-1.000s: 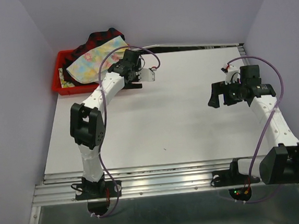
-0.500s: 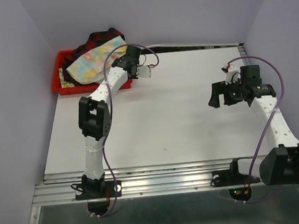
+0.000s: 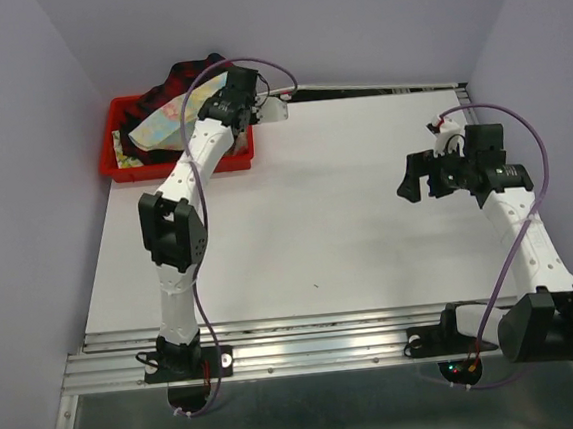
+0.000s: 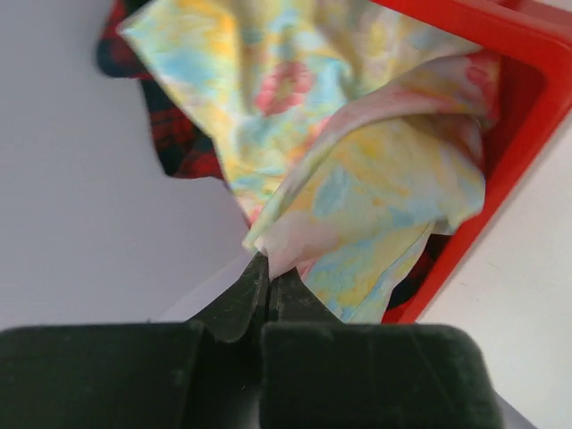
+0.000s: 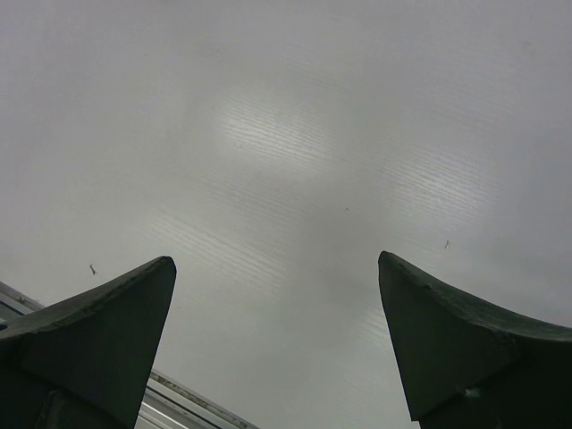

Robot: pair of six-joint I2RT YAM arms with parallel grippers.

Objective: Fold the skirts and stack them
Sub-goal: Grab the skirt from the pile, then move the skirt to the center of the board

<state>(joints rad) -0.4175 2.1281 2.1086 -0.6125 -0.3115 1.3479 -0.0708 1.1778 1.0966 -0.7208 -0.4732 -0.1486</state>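
Skirts lie heaped in the red tray [image 3: 115,117] at the back left. The pastel yellow-and-blue floral skirt [image 3: 161,126] lies on top, and the red-and-black plaid skirt [image 3: 182,76] shows beneath and behind it. My left gripper [image 3: 222,92] reaches over the tray's right end and is shut on an edge of the floral skirt [image 4: 357,179]. In the left wrist view that gripper [image 4: 266,268] pinches a pale fold, with the plaid skirt [image 4: 179,147] behind. My right gripper [image 3: 411,185] hovers open over bare table at the right, nothing between its fingers [image 5: 116,313].
The red tray's wall [image 4: 527,116] rises right beside the pinched cloth. Purple walls close in on the left and at the back. A metal rail [image 3: 317,337] runs along the near edge, and a dark slot [image 3: 376,88] along the table's back edge.
My left gripper has swung back and left over the tray's end and closed on the floral skirt's edge. The right arm has barely shifted.
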